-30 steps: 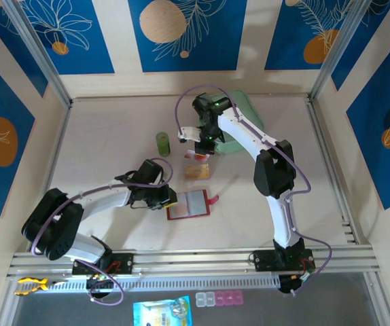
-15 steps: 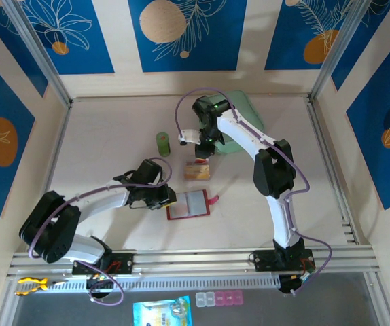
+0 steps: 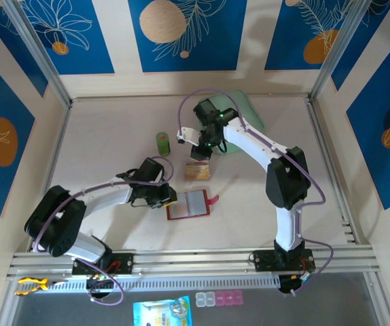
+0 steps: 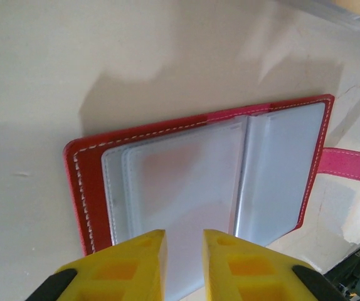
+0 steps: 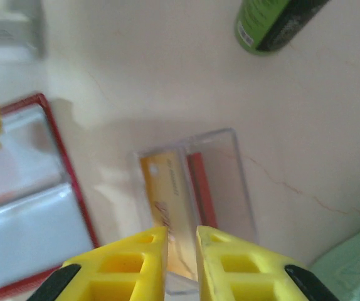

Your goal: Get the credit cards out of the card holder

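- Near the middle of the desk (image 3: 113, 129), the red holder (image 3: 188, 204) lies open and flat, clear sleeves up, its pink tab (image 3: 213, 199) pointing right.
- At the holder's left edge sit the left fingers (image 4: 185, 251), a narrow slit apart with a sleeve showing in the gap. I cannot tell whether they pinch it or only hover over it.
- Just beyond the holder's far edge, and apart from it, the cards (image 3: 196, 172) lie flat: an orange one and a red strip under a clear cover.
- Right over those cards hang the right fingers (image 5: 181, 248), a slit apart, with nothing clamped between them as far as I can see.
- A faint pink tint shows in the left sleeve. It may be a card or just the red cover behind, so the job looks nearly or fully done, and a leftover card could be missed.
- If another card is pulled while the left hold is loose, the holder would likely slide or fold shut.
- Tugging a sleeve instead of a card could drag the whole holder along or strain the sleeve.
- The right arm works near the green bottle (image 3: 162, 142) and the mint pouch (image 3: 246, 112); a wide swing could knock the bottle over.
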`<move>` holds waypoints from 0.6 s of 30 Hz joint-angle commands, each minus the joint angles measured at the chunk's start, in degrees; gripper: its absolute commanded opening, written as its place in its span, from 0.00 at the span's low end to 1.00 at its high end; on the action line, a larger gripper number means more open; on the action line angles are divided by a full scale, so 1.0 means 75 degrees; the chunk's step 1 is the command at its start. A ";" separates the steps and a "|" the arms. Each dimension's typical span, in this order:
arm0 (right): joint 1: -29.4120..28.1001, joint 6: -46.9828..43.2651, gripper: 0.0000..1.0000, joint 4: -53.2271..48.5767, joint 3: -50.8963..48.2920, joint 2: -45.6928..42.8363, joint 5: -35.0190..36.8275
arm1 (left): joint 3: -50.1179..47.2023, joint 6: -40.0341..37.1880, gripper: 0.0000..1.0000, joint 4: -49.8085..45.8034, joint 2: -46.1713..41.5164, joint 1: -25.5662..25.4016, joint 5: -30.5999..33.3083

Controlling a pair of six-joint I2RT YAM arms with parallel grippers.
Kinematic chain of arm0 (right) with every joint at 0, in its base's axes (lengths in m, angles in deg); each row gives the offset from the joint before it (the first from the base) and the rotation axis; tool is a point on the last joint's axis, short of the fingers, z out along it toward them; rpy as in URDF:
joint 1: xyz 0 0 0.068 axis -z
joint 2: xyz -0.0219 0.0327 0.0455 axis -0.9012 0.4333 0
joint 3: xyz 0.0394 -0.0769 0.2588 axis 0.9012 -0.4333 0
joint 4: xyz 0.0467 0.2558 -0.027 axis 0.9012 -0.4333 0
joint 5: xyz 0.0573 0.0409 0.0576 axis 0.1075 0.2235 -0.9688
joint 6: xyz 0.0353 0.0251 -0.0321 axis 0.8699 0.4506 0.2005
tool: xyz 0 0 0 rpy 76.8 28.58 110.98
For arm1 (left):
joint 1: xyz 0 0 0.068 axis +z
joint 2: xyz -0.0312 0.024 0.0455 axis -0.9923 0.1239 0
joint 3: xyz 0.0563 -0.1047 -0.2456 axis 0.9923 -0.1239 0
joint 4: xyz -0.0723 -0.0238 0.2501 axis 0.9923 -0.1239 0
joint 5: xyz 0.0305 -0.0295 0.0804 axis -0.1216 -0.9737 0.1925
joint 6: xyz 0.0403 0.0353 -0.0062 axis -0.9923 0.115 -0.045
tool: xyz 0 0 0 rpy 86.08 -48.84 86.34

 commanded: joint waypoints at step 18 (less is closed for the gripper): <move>0.0241 0.7363 0.13 0.1905 -0.1852 -0.0709 0.0070 | -0.0134 -0.0178 0.20 0.0165 0.0004 0.0245 -0.0059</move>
